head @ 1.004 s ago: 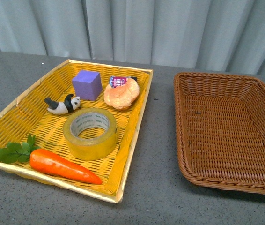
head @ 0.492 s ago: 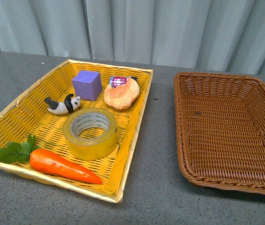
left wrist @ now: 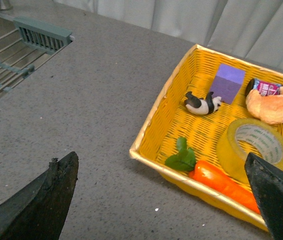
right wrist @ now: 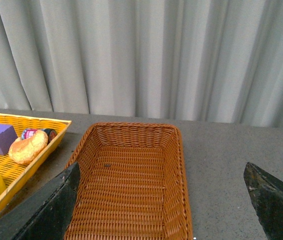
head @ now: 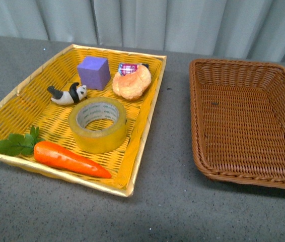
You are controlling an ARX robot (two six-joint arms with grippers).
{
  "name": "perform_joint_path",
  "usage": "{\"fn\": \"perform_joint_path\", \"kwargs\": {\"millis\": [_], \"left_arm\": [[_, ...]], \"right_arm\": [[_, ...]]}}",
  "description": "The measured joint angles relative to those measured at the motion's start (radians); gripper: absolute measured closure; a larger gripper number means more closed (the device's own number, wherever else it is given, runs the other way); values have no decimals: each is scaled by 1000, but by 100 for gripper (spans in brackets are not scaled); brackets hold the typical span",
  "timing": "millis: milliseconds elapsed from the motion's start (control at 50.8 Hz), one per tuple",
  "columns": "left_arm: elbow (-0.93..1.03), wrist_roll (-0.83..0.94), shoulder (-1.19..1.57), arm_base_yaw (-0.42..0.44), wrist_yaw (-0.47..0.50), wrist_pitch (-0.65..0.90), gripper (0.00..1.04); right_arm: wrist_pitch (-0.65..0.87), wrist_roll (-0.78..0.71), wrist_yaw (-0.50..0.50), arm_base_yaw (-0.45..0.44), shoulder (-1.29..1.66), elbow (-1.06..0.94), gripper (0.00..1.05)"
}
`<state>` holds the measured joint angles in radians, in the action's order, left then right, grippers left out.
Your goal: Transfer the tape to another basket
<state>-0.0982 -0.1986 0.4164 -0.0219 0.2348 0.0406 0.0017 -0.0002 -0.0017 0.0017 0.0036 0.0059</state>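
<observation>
- A grey table top (head: pixel 162 212) is seen, with pale curtains behind it.
- The wide roll of yellowish see-through tape (head: pixel 97 125) is laid flat, hole up, inside the flat bright yellow woven tray (head: pixel 143 132).
- The dark brown woven basket (head: pixel 197 126) is set to the right of the tray, apart from it.
- The left gripper (left wrist: pixel 164 197) is held wide apart with nothing in it, and the tape is judged nearer to this arm.
- The right gripper (right wrist: pixel 164 202) is spread apart too, over by the basket.

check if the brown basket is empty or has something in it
Empty: the basket shows bare woven floor, apart from a tiny dark speck. The tape lies flat in the yellow tray.
</observation>
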Motion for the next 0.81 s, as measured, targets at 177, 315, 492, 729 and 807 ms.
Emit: {"fn": "perform_joint_path", "kwargs": {"millis": [177, 315, 492, 729, 807], "left_arm": [[-104, -51, 421, 5, -73, 263, 7], [-225, -97, 754, 1, -132, 344, 7], [-401, -122, 1099, -2, -135, 342, 7], [-558, -113, 1315, -37, -130, 326, 7], [-607, -110, 1378, -52, -125, 328, 7]], "right_arm": [[0, 0, 0, 0, 0, 0, 9], [0, 0, 0, 0, 0, 0, 9], [0, 0, 0, 0, 0, 0, 9], [0, 0, 0, 0, 0, 0, 9], [0, 0, 0, 0, 0, 0, 9]]}}
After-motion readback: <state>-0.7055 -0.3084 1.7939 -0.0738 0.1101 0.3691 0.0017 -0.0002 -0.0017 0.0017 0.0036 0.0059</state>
